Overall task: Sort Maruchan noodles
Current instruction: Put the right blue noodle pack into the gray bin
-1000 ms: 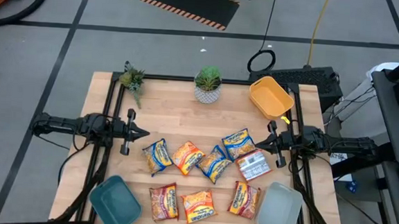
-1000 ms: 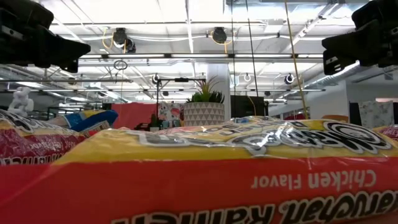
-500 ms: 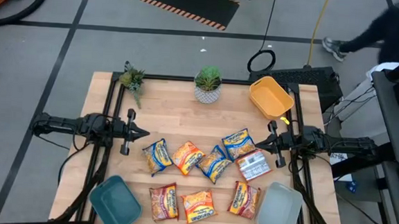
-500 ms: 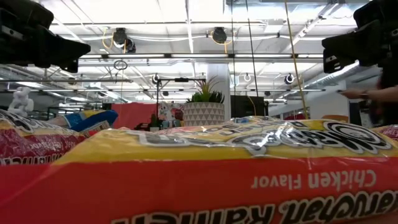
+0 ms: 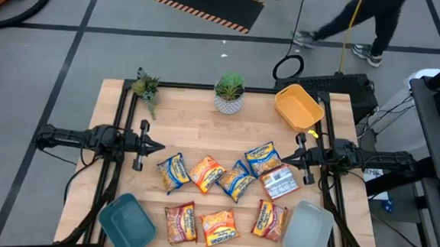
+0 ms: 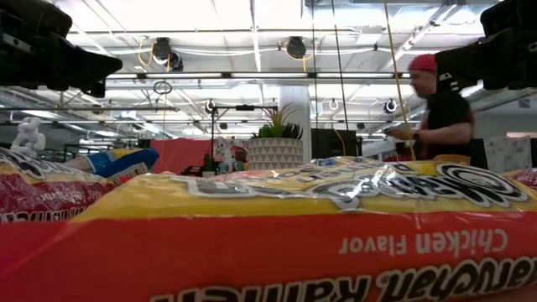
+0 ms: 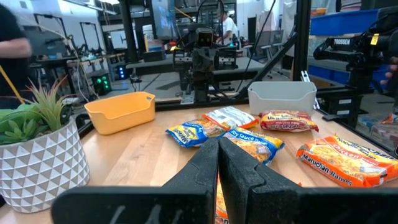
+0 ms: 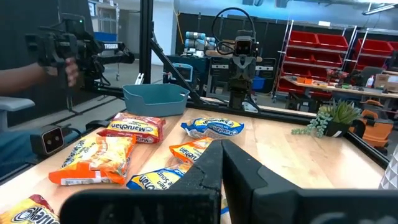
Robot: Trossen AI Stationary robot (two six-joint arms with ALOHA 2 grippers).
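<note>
Basically nothing sorted yet. Left gripper (image 5: 160, 146) hovers at the left table edge, clenched, empty. Teal bin (image 5: 127, 223) at the near-left corner is empty. All eight packets lie loose mid-table: blue packet (image 5: 173, 171), orange packet (image 5: 206, 173), two more blue (image 5: 237, 180) (image 5: 263, 158), a pale one face down (image 5: 281, 182), and the near row of red (image 5: 181, 221), orange (image 5: 219, 226), red (image 5: 271, 219). Yellow bin (image 5: 298, 107) far right and pale bin (image 5: 308, 232) near right are empty too. Right gripper (image 5: 287, 157) waits at the right edge, clenched, empty. Readable text: "Chicken Flavor" and "Maruchan Ramen" on the packet (image 6: 336, 243) filling the low view; "TROSSEN" on an arm (image 7: 348, 42) in the left wrist view.
</note>
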